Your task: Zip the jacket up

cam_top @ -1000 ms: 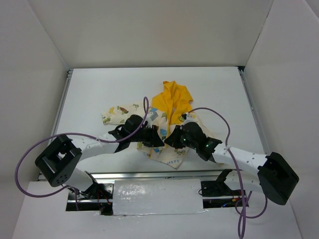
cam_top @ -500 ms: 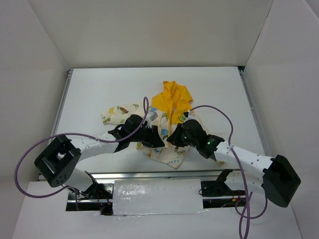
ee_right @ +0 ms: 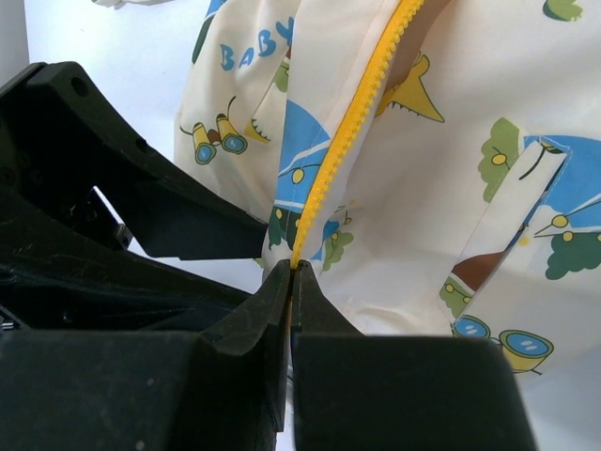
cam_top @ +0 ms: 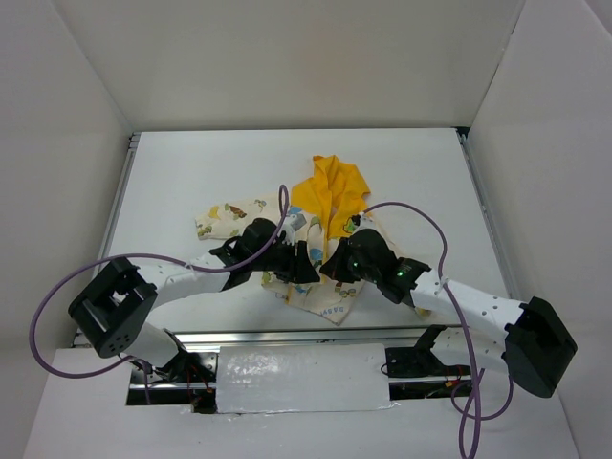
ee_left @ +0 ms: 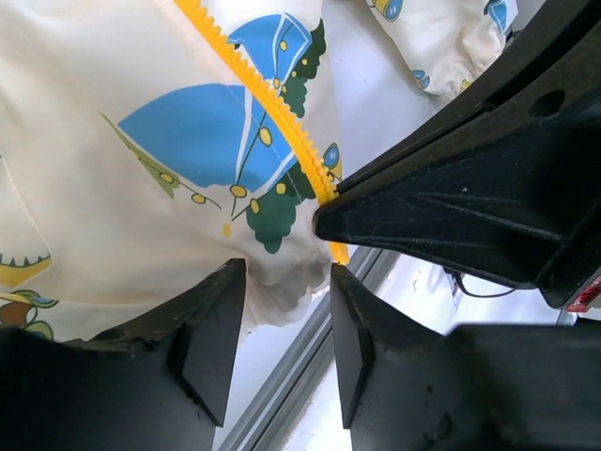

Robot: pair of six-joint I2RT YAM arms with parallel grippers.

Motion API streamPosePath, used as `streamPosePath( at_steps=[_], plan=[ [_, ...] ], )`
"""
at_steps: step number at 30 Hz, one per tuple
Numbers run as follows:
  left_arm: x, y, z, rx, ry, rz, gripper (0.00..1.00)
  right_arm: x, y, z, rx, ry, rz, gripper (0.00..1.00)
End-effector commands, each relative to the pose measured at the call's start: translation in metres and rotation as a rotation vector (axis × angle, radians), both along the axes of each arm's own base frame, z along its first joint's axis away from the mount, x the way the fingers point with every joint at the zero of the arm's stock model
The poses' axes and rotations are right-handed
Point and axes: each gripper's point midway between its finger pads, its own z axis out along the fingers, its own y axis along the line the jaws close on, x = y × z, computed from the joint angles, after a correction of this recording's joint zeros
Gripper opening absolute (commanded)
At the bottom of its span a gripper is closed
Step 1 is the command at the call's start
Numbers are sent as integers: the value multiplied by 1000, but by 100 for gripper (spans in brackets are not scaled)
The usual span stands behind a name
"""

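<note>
Zipper (ee_right: 349,132) on the jacket (ee_right: 451,188) runs away from the right gripper (ee_right: 291,270), which pinches its low end, while the left gripper (ee_left: 285,282) hangs spread just beside that end.

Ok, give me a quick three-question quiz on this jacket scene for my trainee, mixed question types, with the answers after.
1. True or false: the right end effector is shut on the bottom end of the yellow zipper strip.
2. What colour is the hood of the jacket? A yellow, B blue, C red.
3. Fill in the blank: in the left wrist view, the left end effector at the jacket's hem has its jaws ____.

Key: 1 true. 2 A. 3 open.
</note>
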Motion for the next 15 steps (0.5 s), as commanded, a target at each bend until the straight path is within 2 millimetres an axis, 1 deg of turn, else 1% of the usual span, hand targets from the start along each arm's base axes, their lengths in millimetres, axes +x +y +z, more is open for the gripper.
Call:
streamPosePath(
  at_steps=[1, 3, 8, 12, 14, 15],
  plan=[
    [4, -15, 20, -62, -50, -51, 52, 6, 12, 24, 40, -46, 13, 0],
    [4, -17, 18, -68, -45, -56, 48, 6, 13, 25, 44, -44, 12, 0],
    [0, -18, 16, -76, -36, -71, 48, 9, 15, 29, 55, -50, 4, 0],
    [0, -18, 15, -75, -35, -72, 44, 11, 16, 30, 55, -53, -8, 0],
    [0, -17, 14, -71, -32, -70, 33, 12, 16, 29, 60, -51, -11, 0],
    [0, -18, 14, -72, -33, -70, 26, 12, 17, 29, 63, -48, -10, 0]
  ],
)
